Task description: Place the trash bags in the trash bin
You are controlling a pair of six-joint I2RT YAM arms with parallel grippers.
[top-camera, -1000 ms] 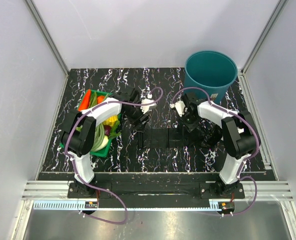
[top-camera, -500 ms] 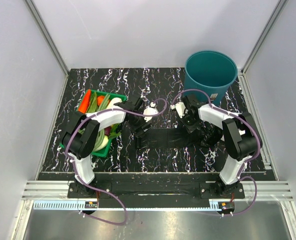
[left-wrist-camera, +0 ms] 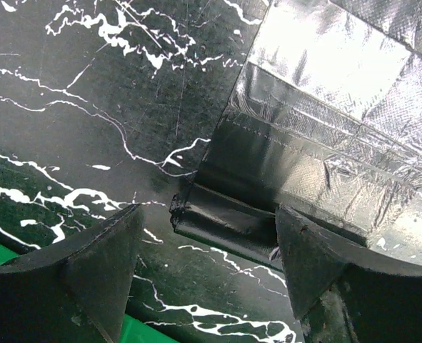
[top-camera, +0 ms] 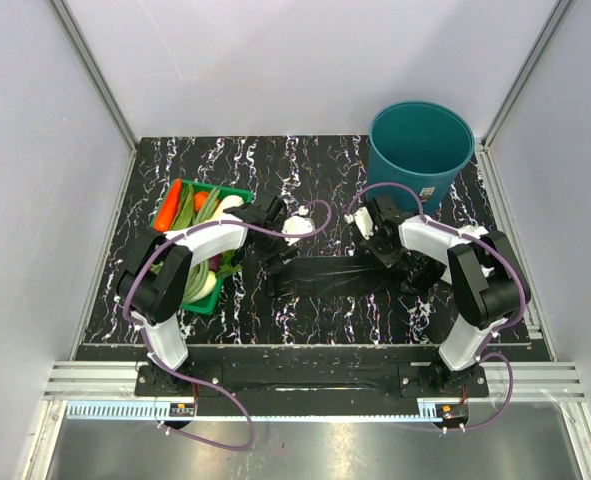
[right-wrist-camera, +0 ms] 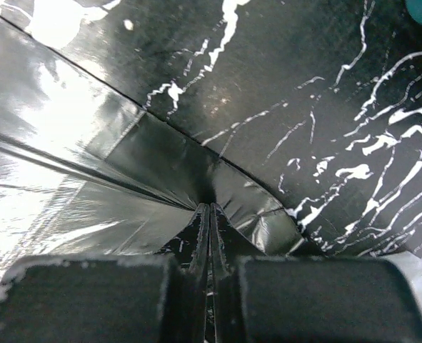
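Black glossy trash bag (top-camera: pixel 327 276), flat on the table (top-camera: pixel 215 160), is now pinched at its 3 o'clock edge by my just-closed right gripper (right-wrist-camera: pixel 209 218), my left gripper (left-wrist-camera: pixel 207 239) arriving wide over its 9 o'clock end, so lifting toward the trash bin (top-camera: pixel 421 150) at 1 o'clock looks next

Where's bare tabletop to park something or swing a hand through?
Free on the table: far strip between vegetable tray and trash bin; near strip between trash bag and arm bases. Crowded: centre, where left gripper and right gripper meet the bag.
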